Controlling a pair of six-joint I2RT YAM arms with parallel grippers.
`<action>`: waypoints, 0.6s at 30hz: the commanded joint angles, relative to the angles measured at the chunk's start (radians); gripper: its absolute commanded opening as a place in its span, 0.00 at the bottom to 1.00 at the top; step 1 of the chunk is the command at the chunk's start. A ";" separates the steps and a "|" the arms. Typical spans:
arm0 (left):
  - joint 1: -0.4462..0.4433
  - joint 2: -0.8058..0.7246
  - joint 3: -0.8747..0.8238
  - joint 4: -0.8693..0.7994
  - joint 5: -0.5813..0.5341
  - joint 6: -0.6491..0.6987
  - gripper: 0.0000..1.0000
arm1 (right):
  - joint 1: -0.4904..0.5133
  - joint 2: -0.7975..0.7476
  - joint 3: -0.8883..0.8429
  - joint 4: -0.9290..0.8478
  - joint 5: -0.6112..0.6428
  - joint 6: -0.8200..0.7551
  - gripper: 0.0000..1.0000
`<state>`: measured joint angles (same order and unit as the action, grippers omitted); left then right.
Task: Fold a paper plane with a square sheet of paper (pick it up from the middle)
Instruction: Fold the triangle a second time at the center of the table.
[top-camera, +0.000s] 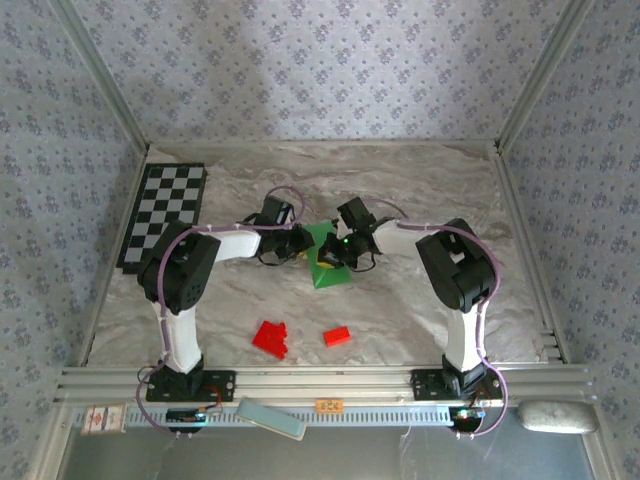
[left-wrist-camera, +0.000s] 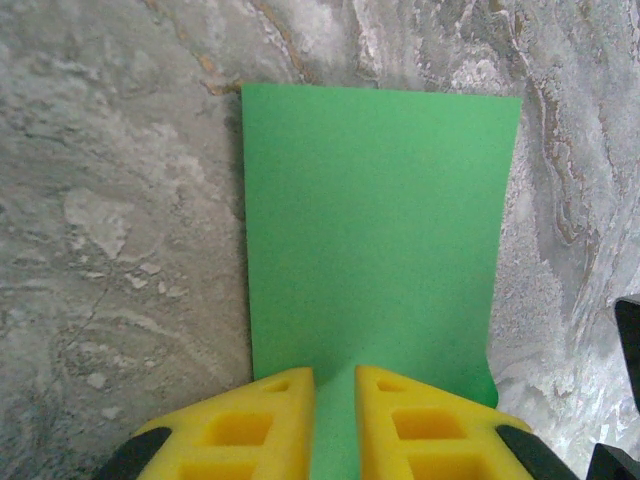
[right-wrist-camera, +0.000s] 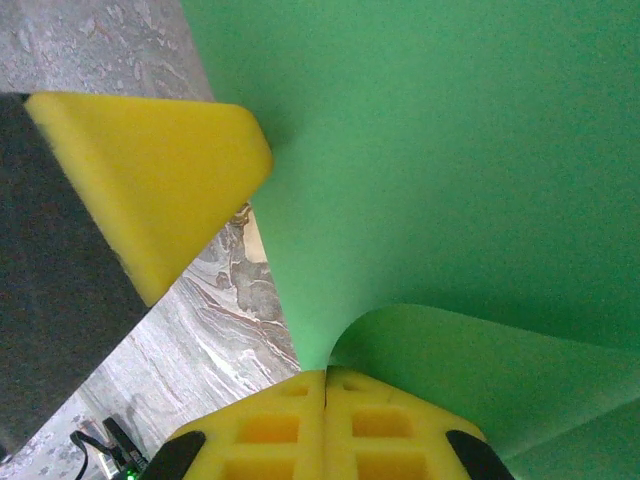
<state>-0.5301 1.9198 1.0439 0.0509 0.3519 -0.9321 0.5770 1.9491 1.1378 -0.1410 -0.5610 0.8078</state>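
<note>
Bright even light, close-ups soft

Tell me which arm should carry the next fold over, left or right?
Right. The right gripper is shut on a lifted, curling flap of the green sheet and can likely swing it over; the left gripper sits low over the flat part.

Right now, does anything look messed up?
The paper isn't lying flat: it curls up in a loop beside the right claw, which is pinched shut on it. Nothing looks torn or spilled.
</note>
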 joint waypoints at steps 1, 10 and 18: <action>-0.005 0.016 -0.014 -0.080 0.001 0.007 0.19 | 0.009 0.019 0.016 -0.018 0.007 -0.010 0.01; -0.005 0.016 -0.014 -0.081 0.001 0.007 0.18 | 0.013 0.025 0.015 -0.001 -0.006 -0.016 0.01; -0.005 0.016 -0.015 -0.080 0.001 0.005 0.18 | 0.012 0.028 0.011 0.011 0.000 -0.009 0.01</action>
<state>-0.5301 1.9198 1.0439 0.0505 0.3515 -0.9321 0.5835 1.9533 1.1378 -0.1364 -0.5613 0.8070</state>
